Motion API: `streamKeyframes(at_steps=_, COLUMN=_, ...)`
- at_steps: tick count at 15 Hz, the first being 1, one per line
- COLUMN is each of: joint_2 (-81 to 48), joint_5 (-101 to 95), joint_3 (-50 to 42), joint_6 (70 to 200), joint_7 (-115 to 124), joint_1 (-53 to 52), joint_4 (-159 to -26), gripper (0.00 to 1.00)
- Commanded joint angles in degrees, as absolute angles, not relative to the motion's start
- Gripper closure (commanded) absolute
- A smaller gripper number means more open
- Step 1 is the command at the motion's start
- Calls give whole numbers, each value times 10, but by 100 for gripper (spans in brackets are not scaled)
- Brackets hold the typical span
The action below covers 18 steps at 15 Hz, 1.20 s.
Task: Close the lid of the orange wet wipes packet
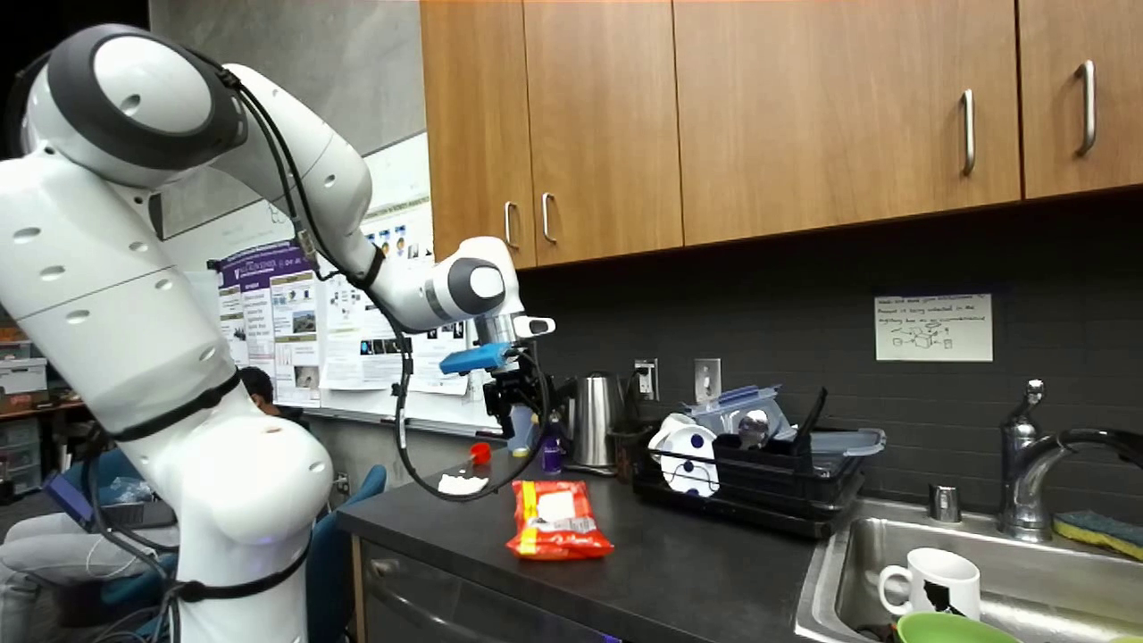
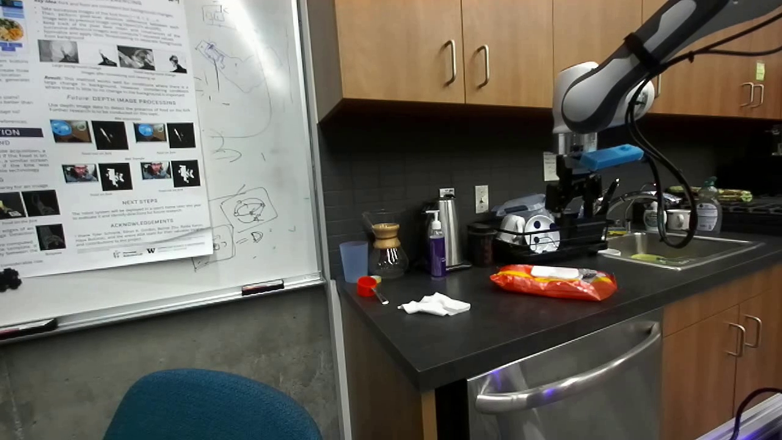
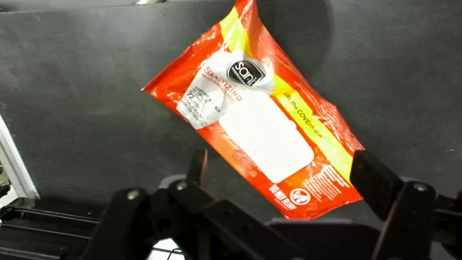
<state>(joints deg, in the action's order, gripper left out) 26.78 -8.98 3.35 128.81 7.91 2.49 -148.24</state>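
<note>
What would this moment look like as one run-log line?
gripper: open, empty, hovering, not touching orange packet | packet: on dark counter | lid: lying flat

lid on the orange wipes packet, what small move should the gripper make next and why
I'd probably ease the gripper slightly up, away from the orange packet: the lid looks flat against it, apparently closed, and the open jaws hold nothing. Whether the lid is latched can't be told from these views.
</note>
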Motion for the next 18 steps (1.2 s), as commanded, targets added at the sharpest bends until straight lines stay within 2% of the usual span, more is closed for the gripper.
streamKeyframes(at_steps=1, joint_2=288, joint_5=-83, joint_3=42, joint_6=1272, joint_7=94, joint_1=18, joint_4=-1496, gripper=0)
streamKeyframes(at_steps=18, joint_2=278, joint_5=-58, joint_3=40, joint_6=1260, joint_7=83, joint_1=5, joint_4=-1490, gripper=0)
